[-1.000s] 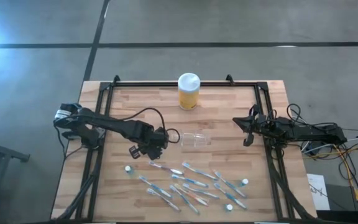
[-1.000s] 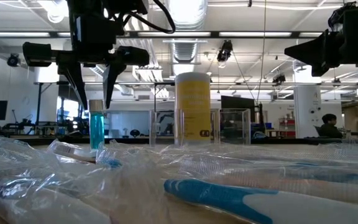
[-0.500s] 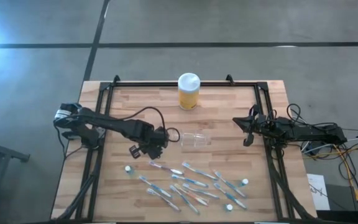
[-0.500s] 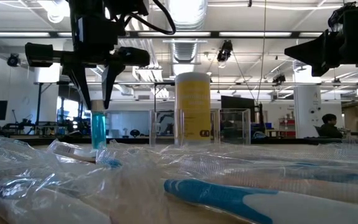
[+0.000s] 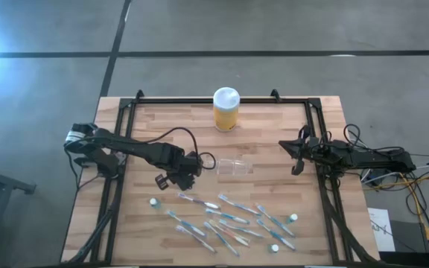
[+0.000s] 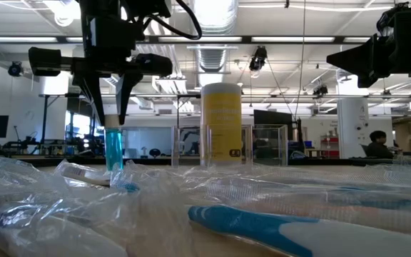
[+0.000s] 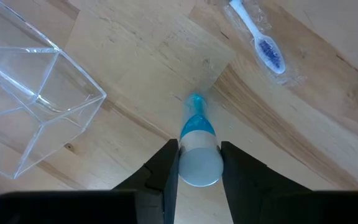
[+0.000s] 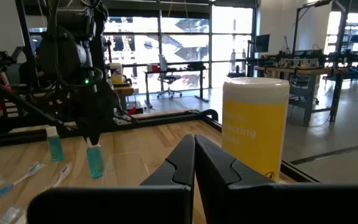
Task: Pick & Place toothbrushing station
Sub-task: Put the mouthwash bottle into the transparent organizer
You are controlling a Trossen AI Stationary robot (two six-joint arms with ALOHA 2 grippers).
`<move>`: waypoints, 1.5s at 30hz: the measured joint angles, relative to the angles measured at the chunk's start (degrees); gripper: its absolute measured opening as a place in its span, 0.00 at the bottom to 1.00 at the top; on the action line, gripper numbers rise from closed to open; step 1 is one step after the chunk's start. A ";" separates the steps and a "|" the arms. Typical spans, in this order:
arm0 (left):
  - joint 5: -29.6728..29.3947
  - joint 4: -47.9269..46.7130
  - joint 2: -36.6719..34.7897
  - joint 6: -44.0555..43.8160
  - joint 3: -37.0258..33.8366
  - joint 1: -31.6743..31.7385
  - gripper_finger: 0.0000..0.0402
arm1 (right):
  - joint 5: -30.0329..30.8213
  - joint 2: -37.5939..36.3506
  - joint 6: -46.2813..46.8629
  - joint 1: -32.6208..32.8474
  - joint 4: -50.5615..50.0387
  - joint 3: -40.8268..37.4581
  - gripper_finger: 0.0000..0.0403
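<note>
The see-through holder (image 5: 234, 167) rests on the wood at mid-table, also in the left wrist view (image 7: 33, 93). Just left of it my left gripper (image 5: 187, 174) points down, shut on a small blue tube (image 6: 113, 148) with a white cap. Several wrapped toothbrushes (image 5: 222, 219) lie flat and white-capped tubes (image 5: 153, 202) stand upright toward the near edge. My right gripper (image 5: 296, 158) waits shut at the right side, pointing level toward the table's left. My left gripper pinches the tube's white cap (image 7: 199, 167) between its two fingers, one on each side. The fingers (image 6: 122, 100) come from above, pointing down. The tube stands upright below them; whether its bottom end (image 8: 94, 174) is on the wood or just clear I cannot tell.
A tall yellow jar (image 5: 226, 109) with a white lid stands at the far middle. A second blue tube (image 8: 55, 147) stands beyond the held one. One wrapped toothbrush (image 7: 263, 40) lies close to the left gripper. Black frame rails (image 5: 118, 149) run along the table's sides.
My left gripper's fingers have come together onto the tube's white cap, staying in the same place above it. The tube has stayed upright, nudged slightly sideways.
</note>
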 joint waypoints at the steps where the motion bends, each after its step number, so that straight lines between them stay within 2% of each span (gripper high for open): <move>1: 0.02 0.00 0.00 -0.37 0.00 0.02 0.26 | 0.01 0.00 0.00 0.00 0.00 0.00 0.02; 10: 0.17 -0.08 0.00 -4.44 2.41 0.11 0.25 | 0.00 -0.02 0.15 0.00 -0.01 0.00 0.02; 13: 0.16 -0.05 0.00 -8.47 4.78 0.24 0.25 | 0.00 -0.02 0.15 0.00 -0.02 0.00 0.02; 15: 0.56 -0.07 0.00 -11.09 6.52 0.43 0.25 | 0.00 -0.02 0.15 0.00 -0.05 0.00 0.02; 23: 4.48 -0.08 0.00 -11.88 15.90 0.99 0.25 | -0.04 -0.02 1.68 0.00 -0.83 0.00 0.02; 31: 4.06 1.24 1.24 -14.79 25.60 4.04 0.25 | -0.04 0.00 1.70 0.00 -1.34 0.00 0.02; 36: 3.43 -0.50 6.32 -19.62 33.14 7.56 0.25 | 0.00 0.04 1.97 0.00 -1.22 0.00 0.02; 45: 3.61 -10.37 21.42 -19.48 50.43 9.93 0.25 | -0.02 0.28 2.95 0.00 -1.26 0.00 0.02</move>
